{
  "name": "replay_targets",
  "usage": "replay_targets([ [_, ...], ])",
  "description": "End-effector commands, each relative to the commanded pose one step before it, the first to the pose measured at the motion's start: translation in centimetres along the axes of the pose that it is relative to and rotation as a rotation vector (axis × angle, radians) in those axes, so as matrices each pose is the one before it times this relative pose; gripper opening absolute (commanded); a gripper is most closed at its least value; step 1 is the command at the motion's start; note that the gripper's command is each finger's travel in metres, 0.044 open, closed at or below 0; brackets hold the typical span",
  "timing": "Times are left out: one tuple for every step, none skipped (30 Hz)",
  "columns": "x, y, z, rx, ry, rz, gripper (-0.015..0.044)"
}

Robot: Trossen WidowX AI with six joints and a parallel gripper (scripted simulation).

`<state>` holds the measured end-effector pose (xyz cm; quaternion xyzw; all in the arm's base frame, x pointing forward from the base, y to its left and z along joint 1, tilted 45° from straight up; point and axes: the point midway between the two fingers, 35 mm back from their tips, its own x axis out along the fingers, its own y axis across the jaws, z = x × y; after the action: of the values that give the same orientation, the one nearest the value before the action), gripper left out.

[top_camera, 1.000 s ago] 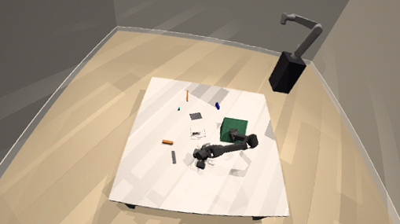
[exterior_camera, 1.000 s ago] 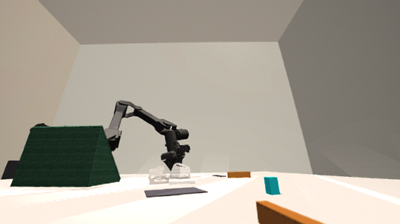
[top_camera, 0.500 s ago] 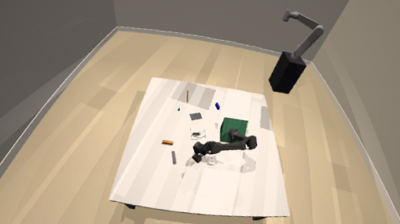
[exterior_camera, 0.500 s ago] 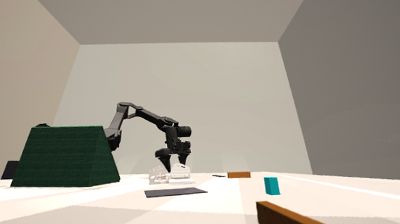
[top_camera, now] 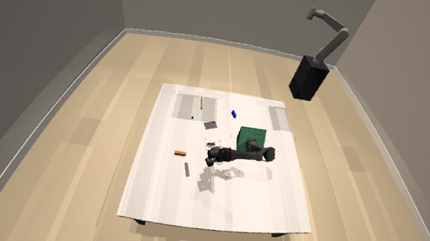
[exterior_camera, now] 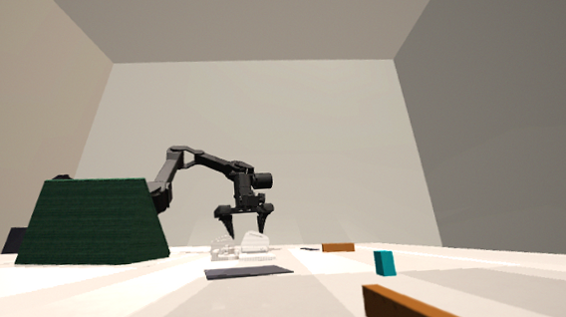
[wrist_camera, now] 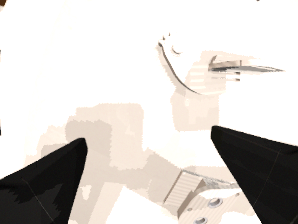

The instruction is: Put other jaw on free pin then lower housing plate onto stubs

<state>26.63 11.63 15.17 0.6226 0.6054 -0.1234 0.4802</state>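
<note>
The pincer stands open above the white table, near the white jaw parts.
The two dark fingertips of the pincer (top_camera: 209,161) (exterior_camera: 246,235) (wrist_camera: 149,134) are well apart, with nothing between them. In the wrist view, one white piece with a curved edge (wrist_camera: 186,75) lies beyond the fingers, and another white piece with round holes (wrist_camera: 212,204) is near the finger at picture right. In the exterior view, the white parts (exterior_camera: 255,245) are on the table (top_camera: 161,198) (exterior_camera: 173,306), behind a flat dark plate (top_camera: 210,125) (exterior_camera: 248,271). I cannot tell whether the jaws sit on pins. Farther out are an orange block (top_camera: 180,153) (exterior_camera: 338,247) and a green box (top_camera: 253,134) (exterior_camera: 90,222).
</note>
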Motion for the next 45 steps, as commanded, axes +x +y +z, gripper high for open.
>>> replay_targets([
  [-0.206, -0.560, 0.723, 0.1253, 0.00211, -0.02217, 0.0440],
  [-0.082, -0.108, 0.178, 0.0290, -0.00044, -0.00387, 0.0440],
  [-0.083, -0.104, 0.178, 0.0290, -0.00042, -0.00382, 0.0440],
  [-0.083, -0.100, 0.178, 0.0290, -0.00040, -0.00377, 0.0440],
  [-0.084, -0.096, 0.178, 0.0291, -0.00037, -0.00372, 0.0440],
  [-0.084, -0.092, 0.177, 0.0291, -0.00035, -0.00367, 0.0440],
  [-0.085, -0.088, 0.177, 0.0291, -0.00032, -0.00363, 0.0440],
  [-0.085, -0.084, 0.177, 0.0291, -0.00029, -0.00358, 0.0440],
  [-0.086, -0.080, 0.176, 0.0292, -0.00026, -0.00354, 0.0440],
  [-0.086, -0.077, 0.175, 0.0292, -0.00023, -0.00351, 0.0440],
  [-0.087, -0.073, 0.175, 0.0292, -0.00019, -0.00347, 0.0440],
  [-0.087, -0.069, 0.174, 0.0292, -0.00016, -0.00344, 0.0440],
  [-0.088, -0.066, 0.173, 0.0292, -0.00012, -0.00341, 0.0440],
  [-0.088, -0.062, 0.172, 0.0293, -0.00009, -0.00338, 0.0440],
  [-0.089, -0.059, 0.171, 0.0293, -0.00005, -0.00336, 0.0440],
  [-0.089, -0.055, 0.170, 0.0293, -0.00001, -0.00334, 0.0440],
  [-0.090, -0.052, 0.169, 0.0293, 0.00003, -0.00332, 0.0440],
  [-0.090, -0.049, 0.168, 0.0293, 0.00007, -0.00330, 0.0440],
  [-0.091, -0.046, 0.167, 0.0293, 0.00011, -0.00329, 0.0440],
  [-0.091, -0.043, 0.165, 0.0294, 0.00015, -0.00328, 0.0440],
  [-0.091, -0.040, 0.164, 0.0294, 0.00019, -0.00327, 0.0440],
  [-0.092, -0.037, 0.162, 0.0294, 0.00023, -0.00326, 0.0440],
  [-0.092, -0.034, 0.161, 0.0294, 0.00027, -0.00326, 0.0440],
  [-0.093, -0.031, 0.159, 0.0294, 0.00031, -0.00326, 0.0440],
  [-0.093, -0.028, 0.158, 0.0294, 0.00035, -0.00326, 0.0440],
  [-0.094, -0.025, 0.156, 0.0294, 0.00040, -0.00327, 0.0440],
  [-0.094, -0.023, 0.154, 0.0294, 0.00044, -0.00328, 0.0440],
  [-0.095, -0.020, 0.153, 0.0294, 0.00048, -0.00329, 0.0440],
  [-0.095, -0.018, 0.151, 0.0295, 0.00052, -0.00330, 0.0440],
  [-0.096, -0.015, 0.149, 0.0295, 0.00056, -0.00332, 0.0440],
  [-0.096, -0.013, 0.147, 0.0295, 0.00060, -0.00334, 0.0440],
  [-0.097, -0.011, 0.145, 0.0295, 0.00063, -0.00336, 0.0440],
  [-0.097, -0.009, 0.143, 0.0295, 0.00067, -0.00339, 0.0440],
  [-0.098, -0.007, 0.142, 0.0295, 0.00071, -0.00342, 0.0440],
  [-0.098, -0.005, 0.140, 0.0295, 0.00074, -0.00345, 0.0440],
  [-0.099, -0.003, 0.138, 0.0295, 0.00078, -0.00348, 0.0440],
  [-0.099, -0.001, 0.136, 0.0295, 0.00081, -0.00351, 0.0440],
  [-0.100, 0.001, 0.134, 0.0295, 0.00084, -0.00355, 0.0440],
  [-0.100, 0.003, 0.131, 0.0295, 0.00087, -0.00359, 0.0440],
  [-0.101, 0.004, 0.129, 0.0295, 0.00090, -0.00364, 0.0440],
  [-0.101, 0.006, 0.127, 0.0295, 0.00093, -0.00368, 0.0440],
  [-0.102, 0.007, 0.125, 0.0295, 0.00095, -0.00373, 0.0440],
  [-0.102, 0.009, 0.123, 0.0295, 0.00097, -0.00378, 0.0440],
  [-0.103, 0.010, 0.121, 0.0295, 0.00100, -0.00383, 0.0440],
  [-0.103, 0.011, 0.119, 0.0295, 0.00101, -0.00388, 0.0440],
])
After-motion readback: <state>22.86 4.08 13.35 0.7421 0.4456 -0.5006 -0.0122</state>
